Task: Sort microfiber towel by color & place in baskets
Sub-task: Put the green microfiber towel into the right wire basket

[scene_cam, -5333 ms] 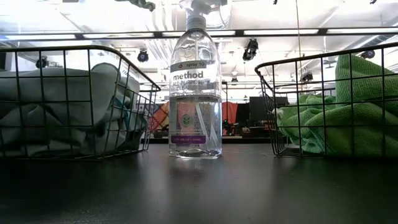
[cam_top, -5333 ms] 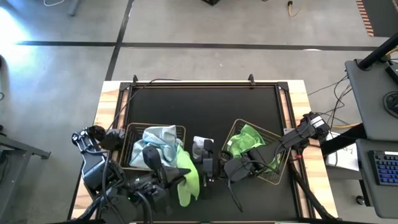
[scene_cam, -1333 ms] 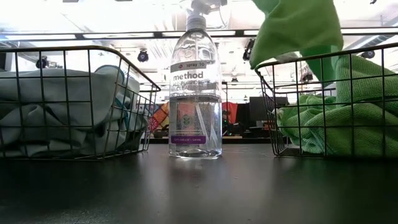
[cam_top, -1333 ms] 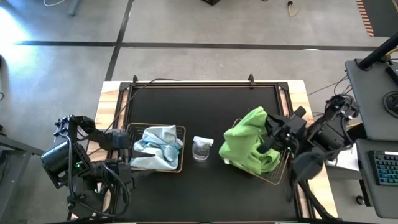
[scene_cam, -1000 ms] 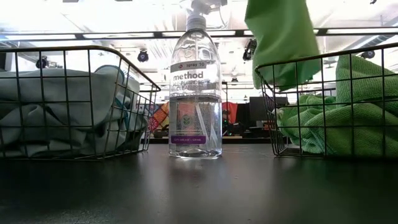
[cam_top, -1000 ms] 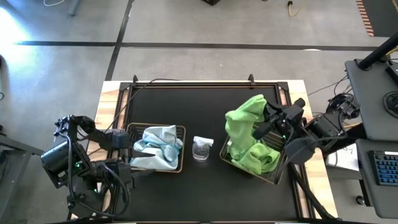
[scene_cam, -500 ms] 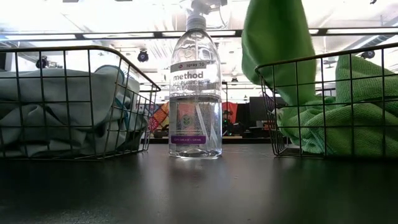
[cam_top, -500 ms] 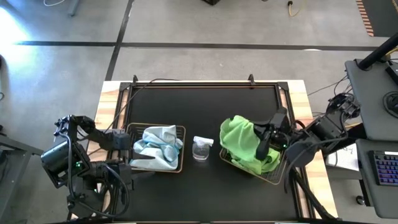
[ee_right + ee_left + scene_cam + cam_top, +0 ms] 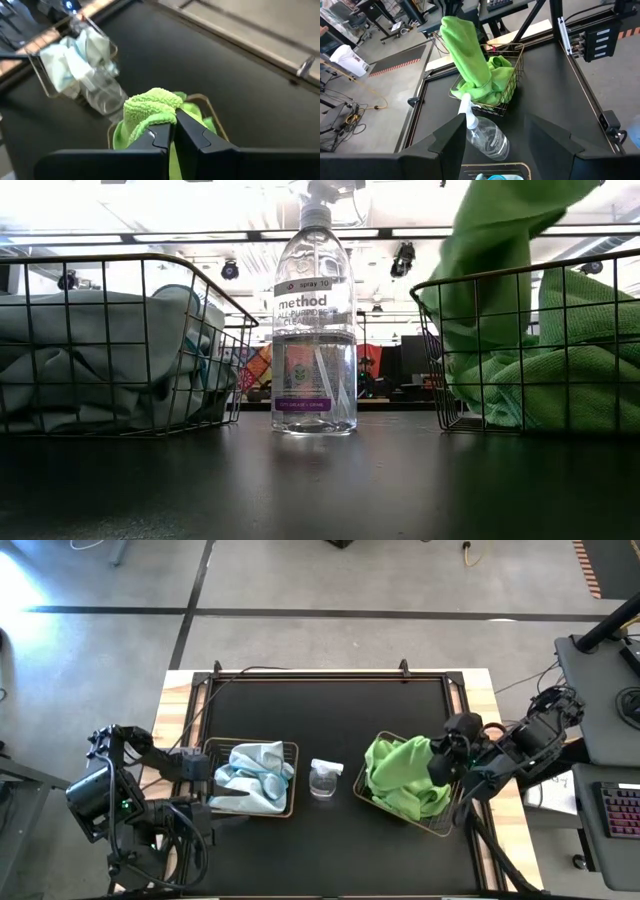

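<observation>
A lime green microfiber towel [image 9: 466, 52] hangs over the right basket [image 9: 441, 826], with my right gripper [image 9: 173, 131] shut on its top. More green towels [image 9: 405, 790] lie piled in that basket. The left basket [image 9: 294, 780] holds pale blue towels [image 9: 248, 775]. At the table's left near corner my left gripper [image 9: 495, 122] stands open, high up and apart from everything, with nothing between its fingers. My right gripper pinches a bunched fold at the green towel's top [image 9: 150, 114] between its two fingers. The fingers slant down from the table's right side. The towel hangs below them, and its lower end [image 9: 482, 90] rests on the green pile in the right basket.
A clear spray bottle [image 9: 325, 779] stands upright between the two baskets, close to both. The black table top [image 9: 320, 710] lies open behind the baskets toward the far edge.
My right gripper has swung round and sunk a little over the right basket, and has closed. The green towel hanging from it swung out toward the spray bottle, then came back over the basket, where its lower end now lies on the pile.
</observation>
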`<state>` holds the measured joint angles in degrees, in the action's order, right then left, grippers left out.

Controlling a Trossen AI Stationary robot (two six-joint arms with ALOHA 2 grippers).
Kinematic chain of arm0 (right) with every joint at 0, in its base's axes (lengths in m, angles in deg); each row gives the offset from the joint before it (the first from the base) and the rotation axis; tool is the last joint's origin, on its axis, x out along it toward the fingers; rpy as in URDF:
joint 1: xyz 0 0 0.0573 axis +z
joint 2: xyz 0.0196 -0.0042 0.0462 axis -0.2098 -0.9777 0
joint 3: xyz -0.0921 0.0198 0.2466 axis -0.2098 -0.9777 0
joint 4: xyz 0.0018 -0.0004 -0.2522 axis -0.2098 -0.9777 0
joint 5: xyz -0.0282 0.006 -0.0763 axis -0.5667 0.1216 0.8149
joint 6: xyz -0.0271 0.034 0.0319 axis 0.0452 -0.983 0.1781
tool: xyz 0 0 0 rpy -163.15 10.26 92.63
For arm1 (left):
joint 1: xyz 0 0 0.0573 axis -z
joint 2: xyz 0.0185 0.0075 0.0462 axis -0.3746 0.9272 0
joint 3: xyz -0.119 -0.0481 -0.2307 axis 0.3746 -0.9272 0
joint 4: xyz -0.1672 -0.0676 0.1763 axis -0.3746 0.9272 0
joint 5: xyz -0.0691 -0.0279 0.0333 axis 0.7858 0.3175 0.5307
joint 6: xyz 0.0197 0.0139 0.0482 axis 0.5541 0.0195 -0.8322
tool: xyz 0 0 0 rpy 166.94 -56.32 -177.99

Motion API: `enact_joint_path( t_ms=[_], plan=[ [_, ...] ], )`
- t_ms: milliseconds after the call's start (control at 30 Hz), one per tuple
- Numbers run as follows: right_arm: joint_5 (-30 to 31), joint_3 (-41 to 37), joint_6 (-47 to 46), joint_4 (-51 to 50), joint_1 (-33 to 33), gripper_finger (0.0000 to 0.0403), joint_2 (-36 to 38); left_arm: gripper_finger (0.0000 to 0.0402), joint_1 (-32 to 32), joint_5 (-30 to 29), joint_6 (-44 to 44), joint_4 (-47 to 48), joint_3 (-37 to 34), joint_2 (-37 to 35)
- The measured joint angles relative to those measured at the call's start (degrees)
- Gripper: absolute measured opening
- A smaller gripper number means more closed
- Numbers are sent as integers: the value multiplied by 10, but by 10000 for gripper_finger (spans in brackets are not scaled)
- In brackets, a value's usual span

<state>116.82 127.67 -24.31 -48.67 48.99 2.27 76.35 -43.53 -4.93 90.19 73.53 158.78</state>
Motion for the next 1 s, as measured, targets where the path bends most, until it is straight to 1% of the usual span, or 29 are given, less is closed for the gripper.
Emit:
enact_joint_path(
  t_ms=[100,267,333,400,633,833,1000],
  plan=[
    [-42,0,-9,0,0,9,1,185,0,0,4,0,0,0],
    [-148,0,-32,0,0,9,0,185,0,0,6,0,0,0],
    [-180,0,-43,-1,4,9,-2,185,0,0,6,0,0,0],
    [-196,0,-52,-1,8,9,-4,185,0,0,9,0,0,0],
    [-201,0,-89,-1,27,9,-15,185,0,0,11,0,0,0],
    [-259,-1,-132,-1,26,9,-34,185,0,0,11,0,0,0],
    [-318,-2,-128,-1,26,9,-60,185,0,0,11,0,0,0]
  ],
)
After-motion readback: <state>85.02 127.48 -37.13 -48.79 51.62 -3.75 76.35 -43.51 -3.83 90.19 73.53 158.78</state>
